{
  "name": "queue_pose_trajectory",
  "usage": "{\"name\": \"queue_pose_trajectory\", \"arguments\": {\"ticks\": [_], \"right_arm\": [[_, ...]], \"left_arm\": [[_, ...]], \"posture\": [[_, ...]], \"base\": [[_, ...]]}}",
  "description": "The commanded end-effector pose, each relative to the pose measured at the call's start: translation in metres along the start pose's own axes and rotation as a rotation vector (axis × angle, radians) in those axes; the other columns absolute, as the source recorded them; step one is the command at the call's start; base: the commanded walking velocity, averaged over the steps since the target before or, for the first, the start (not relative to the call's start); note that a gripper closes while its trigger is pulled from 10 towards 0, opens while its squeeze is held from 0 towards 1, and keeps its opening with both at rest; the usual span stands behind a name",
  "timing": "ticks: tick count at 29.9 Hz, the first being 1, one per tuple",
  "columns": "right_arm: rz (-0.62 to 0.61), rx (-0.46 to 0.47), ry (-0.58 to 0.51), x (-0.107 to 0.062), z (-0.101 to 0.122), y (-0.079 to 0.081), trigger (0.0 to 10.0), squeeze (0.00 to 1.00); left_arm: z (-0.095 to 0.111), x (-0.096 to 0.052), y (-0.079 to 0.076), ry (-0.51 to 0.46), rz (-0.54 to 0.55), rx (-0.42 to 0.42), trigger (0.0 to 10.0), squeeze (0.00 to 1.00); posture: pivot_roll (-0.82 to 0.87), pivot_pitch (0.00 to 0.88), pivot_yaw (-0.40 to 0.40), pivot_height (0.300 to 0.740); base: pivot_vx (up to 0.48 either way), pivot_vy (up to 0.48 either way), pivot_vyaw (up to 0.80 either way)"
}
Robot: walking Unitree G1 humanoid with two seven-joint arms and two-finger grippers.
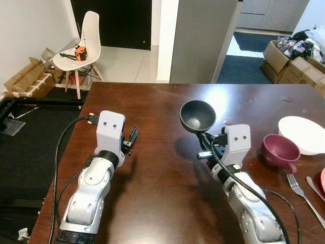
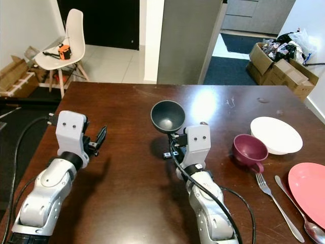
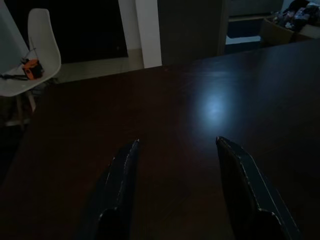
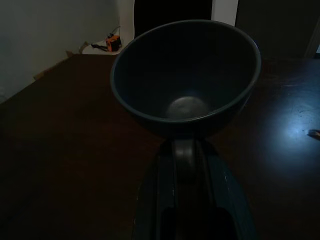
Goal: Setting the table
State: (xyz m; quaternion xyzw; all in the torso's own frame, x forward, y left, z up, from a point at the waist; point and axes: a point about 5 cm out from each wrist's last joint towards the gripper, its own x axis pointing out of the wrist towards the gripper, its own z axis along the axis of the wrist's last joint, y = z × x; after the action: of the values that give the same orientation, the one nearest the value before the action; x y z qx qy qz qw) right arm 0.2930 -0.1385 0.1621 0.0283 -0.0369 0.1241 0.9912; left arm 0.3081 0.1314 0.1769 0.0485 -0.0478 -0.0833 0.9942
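Dark grey cup (image 1: 197, 116) held by its handle, above the middle of the table (image 1: 152, 178).

The right gripper (image 1: 207, 140) has its fingers pinched together on the handle, and the cup tilts forward beyond them, mouth facing the robot. The left gripper (image 1: 133, 136) hovers over bare wood with fingers (image 3: 120, 170) spread and nothing between them. To the right lie a maroon mug (image 1: 278, 150), white bowl (image 1: 302, 133), fork (image 1: 304, 195) and pink plate (image 2: 307, 185); the right arm is nearer these. No readable writing.
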Motion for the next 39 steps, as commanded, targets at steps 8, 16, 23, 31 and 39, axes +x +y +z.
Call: {"name": "queue_pose_trajectory", "arguments": {"ticks": [8,16,23,31,39], "right_arm": [[-0.005,0.002,-0.018,0.0014,0.0015,0.0,10.0,0.0],[-0.003,0.005,-0.017,0.0022,0.0009,0.0001,10.0,0.0],[-0.004,0.008,-0.016,0.0023,0.0002,0.0001,10.0,0.0],[-0.008,0.007,-0.016,0.0021,-0.0002,-0.0008,10.0,0.0],[-0.011,0.005,-0.017,0.0025,-0.0001,-0.0017,10.0,0.0]], "left_arm": [[0.0028,-0.0013,-0.0014,-0.008,0.002,0.011,10.0,0.0],[0.0079,-0.003,-0.0047,-0.032,-0.02,-0.004,10.0,0.0],[0.0085,-0.0032,-0.0059,-0.033,-0.03,-0.003,10.0,0.0],[0.0087,-0.0034,-0.006,-0.031,-0.029,-0.007,10.0,0.0],[0.0088,-0.0028,-0.0059,-0.03,-0.029,-0.012,10.0,0.0]], "posture": [[-0.08,0.001,0.049,0.74],[-0.08,0.003,0.047,0.74],[-0.08,0.005,0.048,0.74],[-0.08,0.006,0.048,0.74],[-0.08,0.005,0.048,0.74]], "base": [[0.0,0.0,0.0],[-0.144,0.0,0.0],[-0.305,0.0,0.0],[-0.287,0.0,0.0],[-0.268,0.0,0.0]]}}
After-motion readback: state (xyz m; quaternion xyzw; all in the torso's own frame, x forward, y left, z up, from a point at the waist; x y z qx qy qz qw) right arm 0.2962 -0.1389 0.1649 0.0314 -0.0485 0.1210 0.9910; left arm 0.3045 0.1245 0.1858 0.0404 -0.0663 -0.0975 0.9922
